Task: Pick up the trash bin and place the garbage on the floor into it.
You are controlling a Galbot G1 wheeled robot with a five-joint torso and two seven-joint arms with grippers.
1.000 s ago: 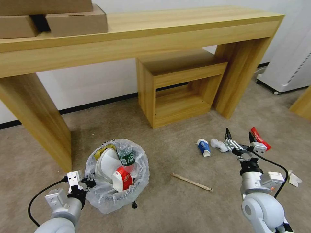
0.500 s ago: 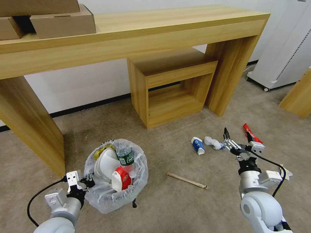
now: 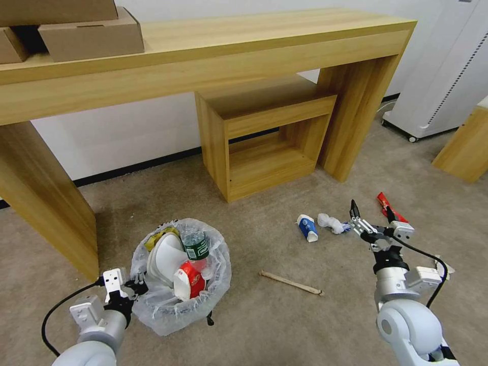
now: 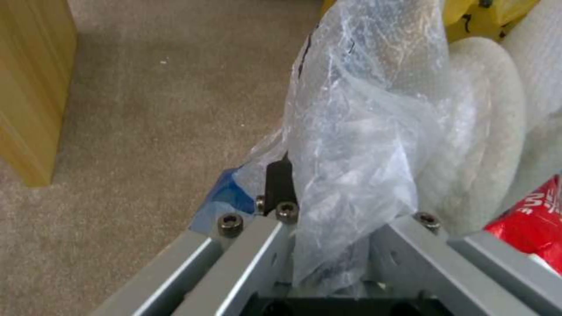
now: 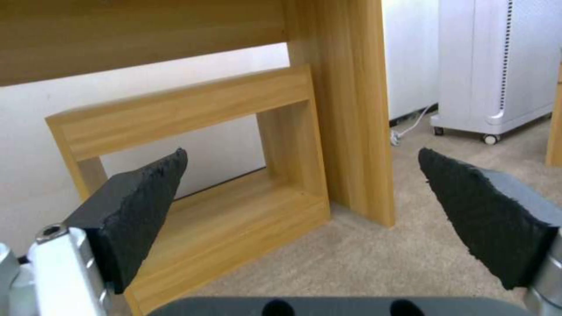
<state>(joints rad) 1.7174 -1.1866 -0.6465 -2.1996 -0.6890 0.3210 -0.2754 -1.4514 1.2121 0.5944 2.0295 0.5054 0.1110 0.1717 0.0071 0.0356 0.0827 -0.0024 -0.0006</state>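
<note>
Left end effector (image 3: 133, 288) clamped on trash bin (image 3: 179, 277) rim.
Right end effector (image 3: 371, 219) agape nr tissue (image 3: 329, 223); bottle (image 3: 195, 245) label green, text unreadable.

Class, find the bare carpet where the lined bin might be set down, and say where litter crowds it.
Bare beige carpet lies between the bag-lined round bin and the wooden stick. It is crowded by the open right hand: blue-white paper cup, crumpled white tissue, red wrapper.
</note>
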